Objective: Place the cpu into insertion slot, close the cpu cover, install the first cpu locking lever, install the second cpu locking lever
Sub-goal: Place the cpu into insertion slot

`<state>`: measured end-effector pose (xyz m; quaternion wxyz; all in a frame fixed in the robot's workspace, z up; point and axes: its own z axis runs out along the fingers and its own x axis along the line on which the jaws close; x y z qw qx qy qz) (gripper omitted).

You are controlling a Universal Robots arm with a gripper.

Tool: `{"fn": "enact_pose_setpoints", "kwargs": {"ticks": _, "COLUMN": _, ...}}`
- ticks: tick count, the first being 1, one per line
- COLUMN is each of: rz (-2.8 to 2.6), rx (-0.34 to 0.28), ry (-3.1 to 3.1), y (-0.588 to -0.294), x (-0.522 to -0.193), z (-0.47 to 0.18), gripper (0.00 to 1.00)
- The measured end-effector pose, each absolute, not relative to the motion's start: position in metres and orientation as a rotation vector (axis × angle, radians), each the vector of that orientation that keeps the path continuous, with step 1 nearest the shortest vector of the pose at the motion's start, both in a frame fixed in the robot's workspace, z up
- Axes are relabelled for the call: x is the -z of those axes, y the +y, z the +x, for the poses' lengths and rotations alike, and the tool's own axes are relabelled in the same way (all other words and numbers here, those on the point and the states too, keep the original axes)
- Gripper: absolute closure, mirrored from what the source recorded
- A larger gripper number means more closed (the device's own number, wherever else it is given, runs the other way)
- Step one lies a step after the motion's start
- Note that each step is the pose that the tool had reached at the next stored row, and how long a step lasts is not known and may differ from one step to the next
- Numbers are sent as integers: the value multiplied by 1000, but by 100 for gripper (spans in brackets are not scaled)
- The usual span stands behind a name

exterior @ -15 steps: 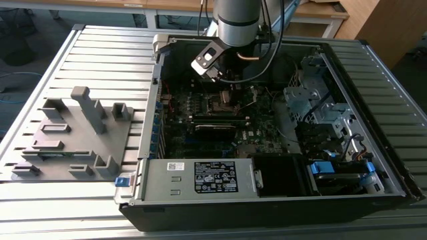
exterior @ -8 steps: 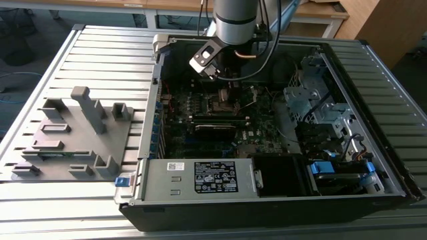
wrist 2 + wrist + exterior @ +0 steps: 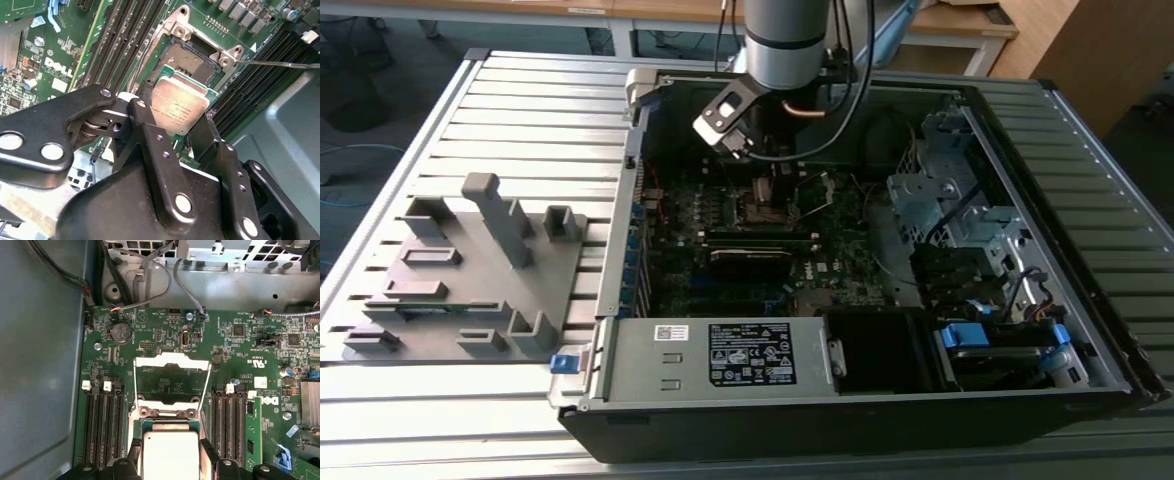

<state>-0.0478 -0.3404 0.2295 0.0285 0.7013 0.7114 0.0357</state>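
Slatted table (image 3: 520,110) | second wrist view: pincer (image 3: 176,120) clamps cpu (image 3: 182,102) near insertion slot (image 3: 192,59)

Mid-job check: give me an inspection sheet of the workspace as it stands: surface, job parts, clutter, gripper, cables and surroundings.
Surface: slatted metal table carrying an open computer case.
Job's things: cpu held over the slot, apparently not seated; cover open; one thin lever unlatched.
Clutter: grey fixture plate beside the case, on the exterior view's left.
Gripper: gripper shut on the cpu's edges, inside the case.
Cables: grey cables loop along the case wall, apart from the slot; black cable hangs along the arm.
Surroundings: wooden desks behind the table.
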Motion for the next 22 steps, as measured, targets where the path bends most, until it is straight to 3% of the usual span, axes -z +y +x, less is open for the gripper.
{"fn": "enact_pose_setpoints", "kwargs": {"ticks": 22, "rz": 2175, "rx": -110, "ry": 2184, "y": -338, "x": -221, "z": -51, "gripper": 46}}
